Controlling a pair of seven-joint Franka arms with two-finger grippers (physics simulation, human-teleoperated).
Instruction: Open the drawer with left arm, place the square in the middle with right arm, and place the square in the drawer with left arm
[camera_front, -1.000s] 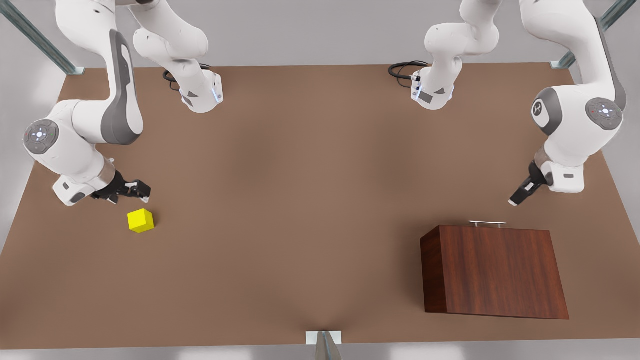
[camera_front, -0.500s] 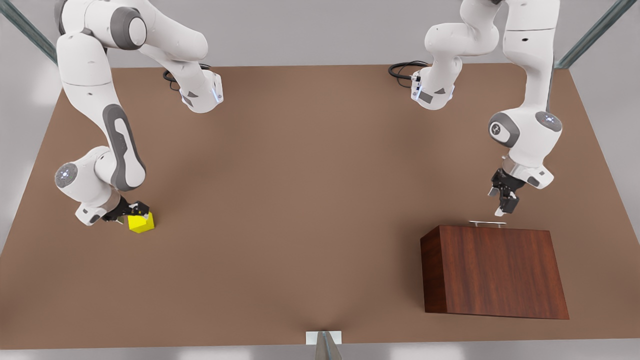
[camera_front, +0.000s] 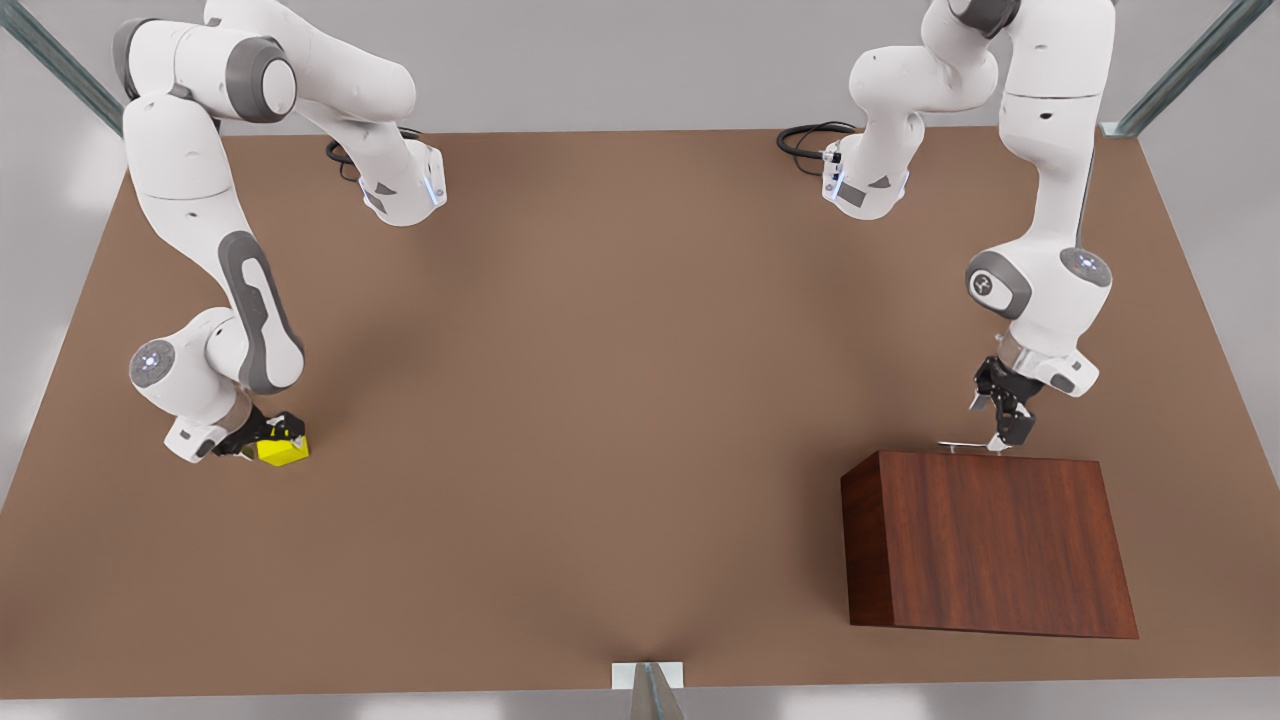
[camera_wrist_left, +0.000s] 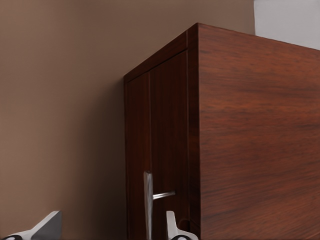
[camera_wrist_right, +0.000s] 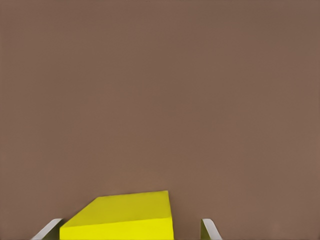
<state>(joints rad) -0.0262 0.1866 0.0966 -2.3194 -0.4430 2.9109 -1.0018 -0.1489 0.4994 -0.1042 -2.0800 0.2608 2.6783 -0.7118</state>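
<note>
2 arms work at opposite ends of the tabletop.

At the front view's left, the right gripper is lowered onto the square, which rests on the tabletop near that edge. In the right wrist view, the square lies between the 2 fingertips. A gap shows only on the right side, so the fingers are spread wide around the square without gripping it.

The middle of the tabletop lies between the 2 work areas.

At the front view's right, the left gripper points down at the far face of the cabinet, at the handle. The drawer is closed, its front flush with the cabinet. In the left wrist view, the drawer front carries the silver handle, which stands between the 2 fingertips. The fingers are parted wide on either side of the bar. Contact with the bar cannot be determined.

The square and the cabinet stand well apart.
</note>
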